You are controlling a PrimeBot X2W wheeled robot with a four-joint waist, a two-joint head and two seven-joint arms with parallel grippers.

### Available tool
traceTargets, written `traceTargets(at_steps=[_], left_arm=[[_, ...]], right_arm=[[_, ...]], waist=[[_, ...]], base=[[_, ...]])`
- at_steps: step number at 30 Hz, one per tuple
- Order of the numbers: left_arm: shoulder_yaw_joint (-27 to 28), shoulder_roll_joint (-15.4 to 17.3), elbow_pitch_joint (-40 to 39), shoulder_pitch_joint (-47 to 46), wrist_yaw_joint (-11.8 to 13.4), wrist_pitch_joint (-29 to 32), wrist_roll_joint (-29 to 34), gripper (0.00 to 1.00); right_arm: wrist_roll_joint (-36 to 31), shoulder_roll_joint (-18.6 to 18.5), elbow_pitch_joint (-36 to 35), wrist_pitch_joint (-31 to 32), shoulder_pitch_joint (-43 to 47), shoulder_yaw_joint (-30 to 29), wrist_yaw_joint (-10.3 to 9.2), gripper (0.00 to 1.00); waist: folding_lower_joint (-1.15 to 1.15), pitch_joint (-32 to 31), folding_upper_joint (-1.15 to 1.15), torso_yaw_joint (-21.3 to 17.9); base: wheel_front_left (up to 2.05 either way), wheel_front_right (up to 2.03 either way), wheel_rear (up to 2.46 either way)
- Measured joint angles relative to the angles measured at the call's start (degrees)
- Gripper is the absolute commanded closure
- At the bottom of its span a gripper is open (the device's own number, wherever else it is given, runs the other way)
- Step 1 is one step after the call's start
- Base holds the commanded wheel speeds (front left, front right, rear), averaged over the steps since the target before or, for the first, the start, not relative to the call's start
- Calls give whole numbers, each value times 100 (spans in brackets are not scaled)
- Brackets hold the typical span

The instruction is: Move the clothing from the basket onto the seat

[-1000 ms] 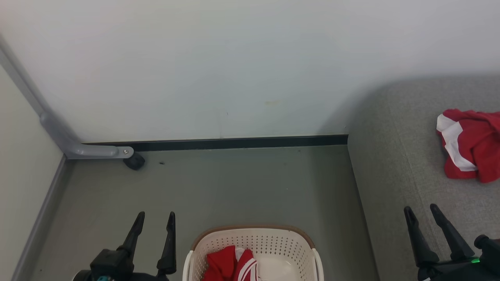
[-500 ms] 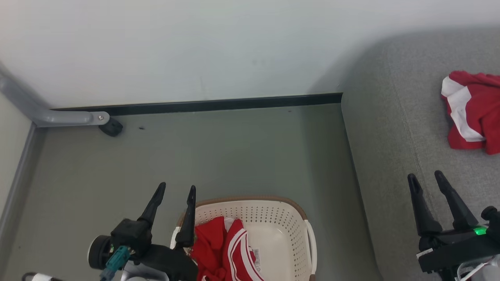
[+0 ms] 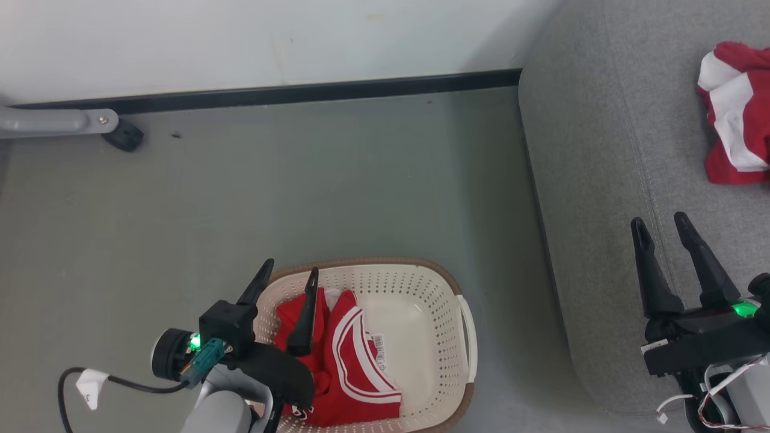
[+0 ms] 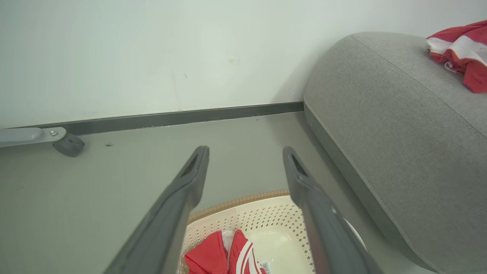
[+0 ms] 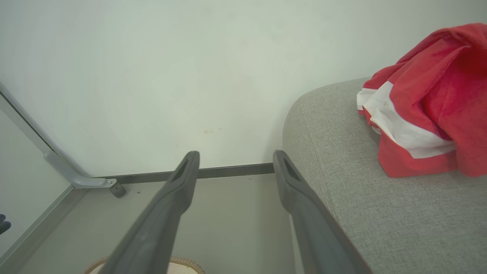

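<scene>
**A:** What has changed for us in the last second?

**B:** The head view has tipped down, so we see the basket (image 3: pixel 385 263) almost whole. That is our camera moving, not the basket. The real move is our left gripper (image 3: pixel 292 266). It stood just outside the basket's left wall, and now it hangs over the basket's left rim, with one finger crossing the clothing (image 3: pixel 355 361) inside.

**A:** Are we holding anything yet?

**B:** No. The left fingers are spread wide with nothing between them, and they look to be above the cloth rather than in it. Our right gripper (image 3: pixel 659 218) is well to the right of the basket, over the near edge of the seat (image 3: pixel 601 180). It is equally wide and empty, much as it was.

**A:** Where does the clothing lie?

**B:** A red piece with white stripes is heaped in the basket's left half, and the right half is bare. A second garment (image 3: pixel 734 114), red and white, already lies on the seat, far to the basket's right.

**A:** What does that mean for us?

**B:** We judge the job partly done, with a fresh reach beginning. We have yet to lower the left gripper into the heap and close on it.
</scene>
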Motion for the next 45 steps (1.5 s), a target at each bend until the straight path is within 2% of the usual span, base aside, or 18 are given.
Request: traceTargets(at_steps=[17,30,45], left_arm=[[-121,-172,1383,-984,-105,357,-26,0],[-111,-196,2281,-1577,-103,653,-46,0],[-99,-198,3130,-2293,5,953,-52,0]], right_arm=[[-18,-51,-145,-9,-639,304,1,0],[21,-143,-382,-26,-1298,504,1,0],[208,21,-637,-42,-1730,726,1,0]], waist=[[-1,1001,0,-296],[-1,1798,0,-518],[-1,2713,0,-804]], base=[[0,0,0],[0,0,0],[0,0,0]])
